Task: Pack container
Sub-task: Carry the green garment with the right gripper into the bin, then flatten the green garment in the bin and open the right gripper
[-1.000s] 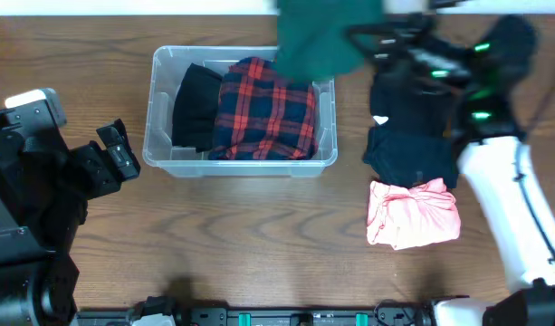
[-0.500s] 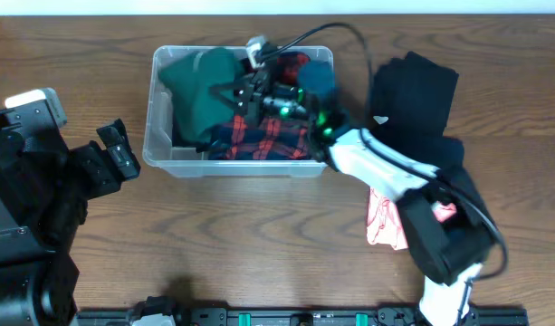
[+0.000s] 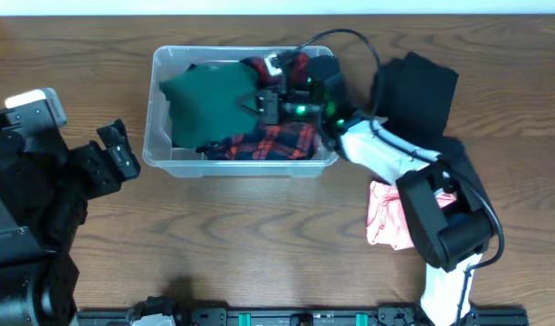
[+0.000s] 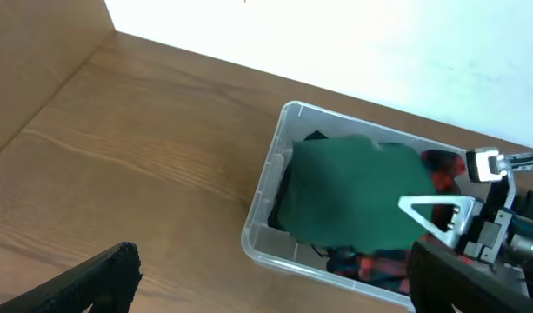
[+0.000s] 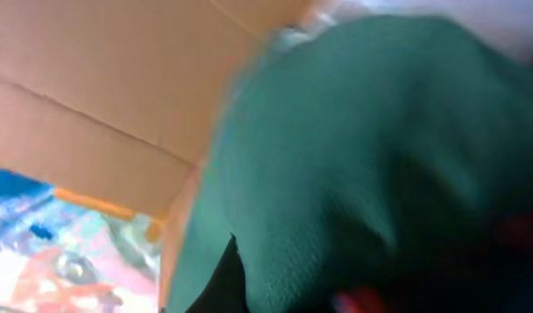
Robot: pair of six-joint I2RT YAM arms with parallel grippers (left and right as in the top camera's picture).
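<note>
The container (image 3: 161,149) is a clear tub at the table's back middle; it also shows in the left wrist view (image 4: 264,204). A green garment (image 3: 214,104) lies across its left half, on top of a red plaid garment (image 3: 282,140) and a black one. My right gripper (image 3: 266,101) reaches into the tub at the green garment's right edge and appears shut on it. The right wrist view shows blurred green cloth (image 5: 353,148). My left gripper (image 3: 119,156) is open and empty, left of the tub.
A pile of black garments (image 3: 413,100) lies right of the tub. A pink folded garment (image 3: 390,217) lies in front of it, partly under my right arm. Bare wood surrounds the tub on the left and front.
My right gripper carried the green garment from above the tub's back right down into it, then moved a little right, spreading the garment over the left half. The left arm has not moved.
</note>
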